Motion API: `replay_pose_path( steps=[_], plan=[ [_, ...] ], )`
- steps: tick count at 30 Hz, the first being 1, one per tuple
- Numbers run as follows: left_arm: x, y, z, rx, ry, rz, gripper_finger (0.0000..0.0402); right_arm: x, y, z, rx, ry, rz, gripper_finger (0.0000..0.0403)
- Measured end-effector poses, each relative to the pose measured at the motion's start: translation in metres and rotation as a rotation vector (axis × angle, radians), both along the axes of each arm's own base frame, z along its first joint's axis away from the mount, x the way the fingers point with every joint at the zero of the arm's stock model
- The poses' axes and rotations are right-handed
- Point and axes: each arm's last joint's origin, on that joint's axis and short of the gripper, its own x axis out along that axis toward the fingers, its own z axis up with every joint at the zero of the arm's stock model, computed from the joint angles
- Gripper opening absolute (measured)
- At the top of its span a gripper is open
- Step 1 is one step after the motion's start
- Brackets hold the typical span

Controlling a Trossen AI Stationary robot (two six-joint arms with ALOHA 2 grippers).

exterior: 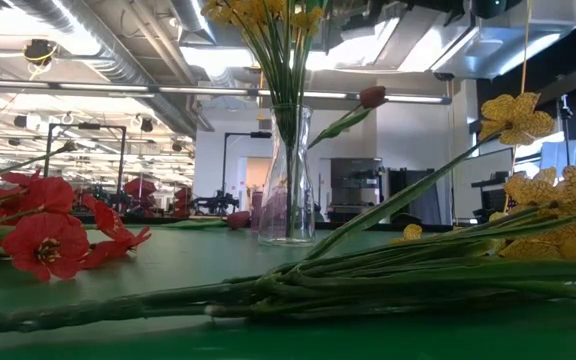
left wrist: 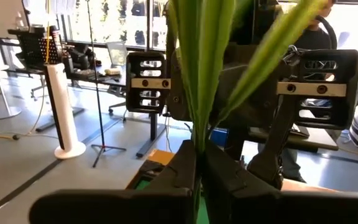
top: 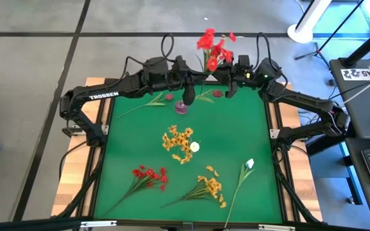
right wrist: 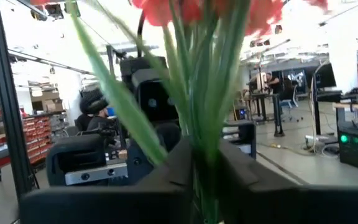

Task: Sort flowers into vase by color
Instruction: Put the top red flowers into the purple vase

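Red flower bunch (top: 214, 46): held at the far edge of the table (top: 249, 128), its green stems (left wrist: 197, 74) pinched between the closed fingers of the left gripper (top: 193, 78) while the right gripper (top: 218, 74) was opening. In the wrist views the room was partly masked by leaves. Glass vase (exterior: 287, 180): yellow flowers (exterior: 263, 12) stood inside, blooms cut off. Loose red bunch (top: 149, 174), yellow bunch (top: 209, 186) and white tulip (top: 249, 164) lay near.

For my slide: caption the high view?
Both grippers meet at the red flower bunch above the green table, loose flowers scattered below.
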Motion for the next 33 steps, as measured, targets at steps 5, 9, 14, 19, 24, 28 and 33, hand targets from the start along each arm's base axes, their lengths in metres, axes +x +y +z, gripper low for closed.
replay_pose_path(
  steps=[5,9,14,19,24,28,33],
  plan=[
    [-0.002,0.002,0.001,0.001,0.007,0.015,0.0003,-0.010,0.006,0.010,-0.028,-0.030,-0.004,0.0169],
    [-0.017,0.003,0.013,0.020,-0.003,0.050,0.0002,-0.020,0.011,0.015,-0.044,-0.018,-0.024,0.0258],
    [-0.050,0.002,0.038,0.051,-0.035,0.080,0.0001,-0.041,0.018,0.023,-0.078,0.016,-0.096,0.0332],
    [-0.085,-0.002,0.058,0.080,-0.027,0.125,0.0001,-0.059,0.026,0.028,-0.078,0.062,-0.118,0.0351],
    [-0.109,-0.002,0.047,0.072,0.030,0.166,0.0000,-0.077,0.036,0.027,-0.109,0.145,-0.150,0.0329],
    [-0.119,0.004,0.009,0.070,0.044,0.182,0.0000,-0.083,0.038,0.025,-0.124,0.182,-0.203,0.0301],
    [-0.130,0.016,-0.052,0.060,-0.068,0.157,0.0000,-0.083,0.037,0.020,-0.102,0.233,-0.209,0.0277]
  ],
)
